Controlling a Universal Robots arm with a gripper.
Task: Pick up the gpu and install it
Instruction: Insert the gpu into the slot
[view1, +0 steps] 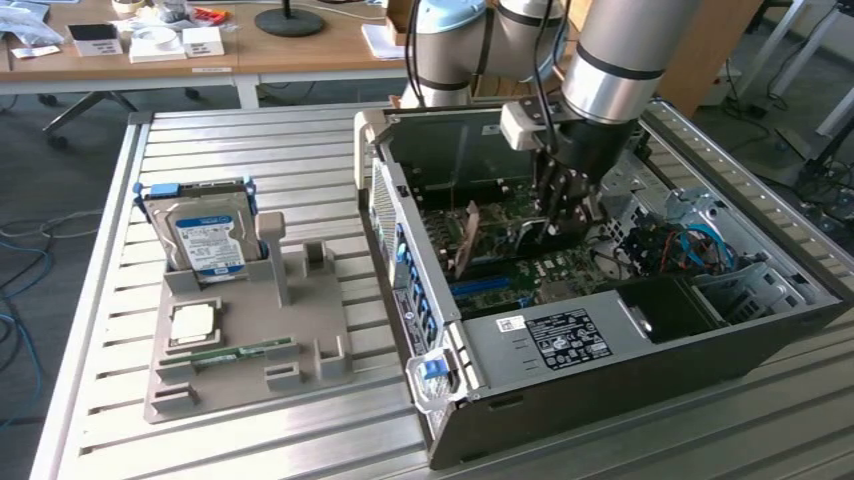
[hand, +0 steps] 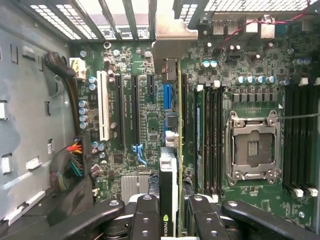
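Two dark fingers (hand: 145, 220) of my jaws grip one gpu (hand: 168, 200), edge-on between them, inside one open computer case (view1: 747, 340), its silver bracket (hand: 172, 35) short of the rear grille. Beside it lie one white slot (hand: 103, 105) and two long black slots (hand: 120, 110), bare; on its other side, one processor socket (hand: 251, 147). Hidden: the card's lower edge, but it is not seated yet. One hard drive (view1: 207, 240) stands in a holder (view1: 254, 330) on the table (view1: 267, 150).
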